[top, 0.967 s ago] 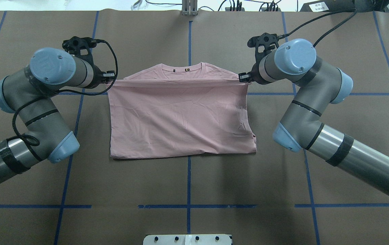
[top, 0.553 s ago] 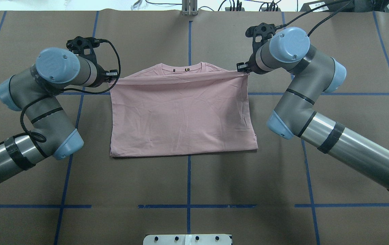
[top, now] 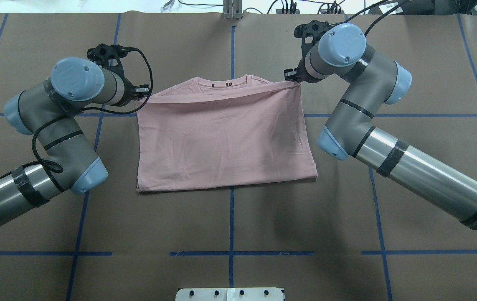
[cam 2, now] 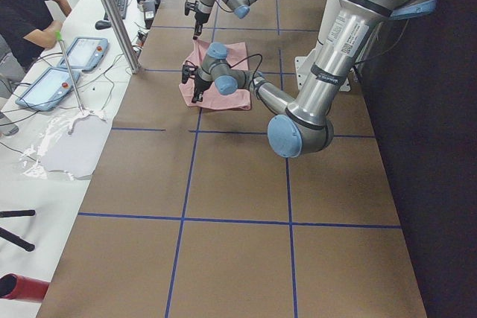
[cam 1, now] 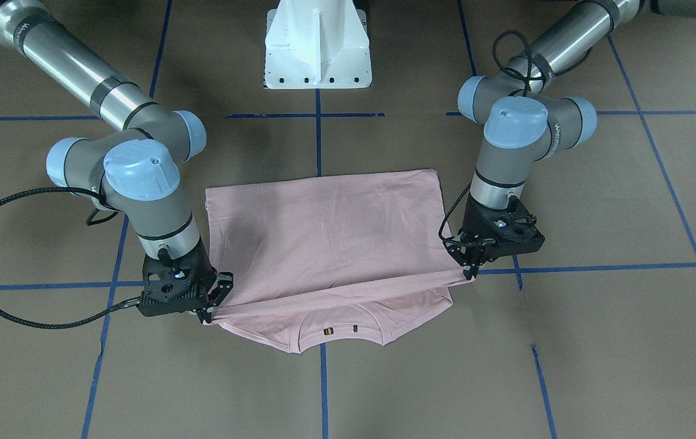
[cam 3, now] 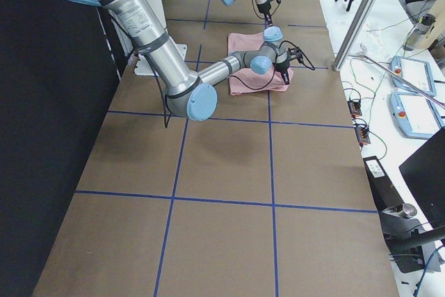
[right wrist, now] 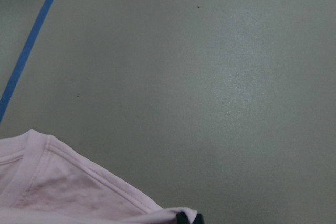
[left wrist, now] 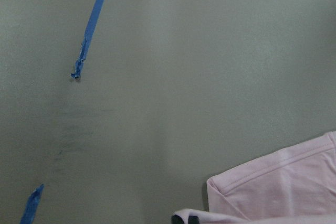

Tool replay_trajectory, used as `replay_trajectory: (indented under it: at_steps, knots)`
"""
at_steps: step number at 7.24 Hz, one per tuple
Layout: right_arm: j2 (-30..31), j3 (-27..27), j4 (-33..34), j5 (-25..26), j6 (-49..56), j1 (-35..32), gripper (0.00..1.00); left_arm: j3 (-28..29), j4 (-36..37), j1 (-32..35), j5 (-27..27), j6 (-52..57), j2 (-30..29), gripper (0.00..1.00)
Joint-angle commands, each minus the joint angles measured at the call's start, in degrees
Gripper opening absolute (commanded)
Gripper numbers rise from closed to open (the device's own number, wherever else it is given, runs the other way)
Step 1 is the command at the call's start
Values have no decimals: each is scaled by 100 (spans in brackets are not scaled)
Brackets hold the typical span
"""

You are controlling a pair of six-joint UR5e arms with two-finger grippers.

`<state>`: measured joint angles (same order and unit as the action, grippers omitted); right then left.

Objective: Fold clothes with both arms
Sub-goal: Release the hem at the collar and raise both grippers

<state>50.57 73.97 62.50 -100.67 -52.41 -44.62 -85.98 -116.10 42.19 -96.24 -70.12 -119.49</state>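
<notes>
The pale pink T-shirt [top: 226,138] lies plain back up on the brown table, its lower half doubled over toward the ribbed neck [top: 223,83]. My left gripper [top: 143,93] is shut on the lifted hem's left corner. Shut on the hem's other corner, my right gripper [top: 293,77] sits a little farther from the base than the left. In the front-facing view the left gripper [cam 1: 470,268] and right gripper [cam 1: 214,308] hold the hem taut just above the shoulders of the T-shirt [cam 1: 330,238]. Each wrist view shows mostly bare table with blue tape, and a pink corner of the shirt at the bottom.
Blue tape lines [top: 231,225] grid the brown table. The white pedestal [cam 1: 317,49] stands at the robot's side. Beyond the far edge run cables [top: 288,6]. A seated person [cam 2: 26,5] and tablets [cam 2: 82,53] are at a side bench behind a metal post [cam 2: 112,16].
Both grippers have carried the hem farther from the robot toward the neck, the right one more than the left. Less of the shoulders shows now.
</notes>
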Motion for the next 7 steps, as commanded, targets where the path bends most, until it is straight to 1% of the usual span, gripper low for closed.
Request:
replay_trajectory:
  at_steps: [1,2,3,4,6,7]
  knots:
    - [145,-14,-456,-32,-32,6,0,2,0,-9,0,25,-13,0]
    - [146,-23,-458,-32,-41,6,14,11,0,-9,0,34,-48,33]
    - [155,-92,-458,-49,-32,6,79,37,9,-18,26,8,-57,99]
    - [172,-102,-493,-58,-41,-3,100,29,0,-18,26,-1,-57,100]
    - [164,-76,-484,-119,-93,-29,100,-24,-9,-9,9,34,-66,100]
    - [224,81,-493,-390,-450,-72,100,-42,-9,-9,0,34,-66,100]
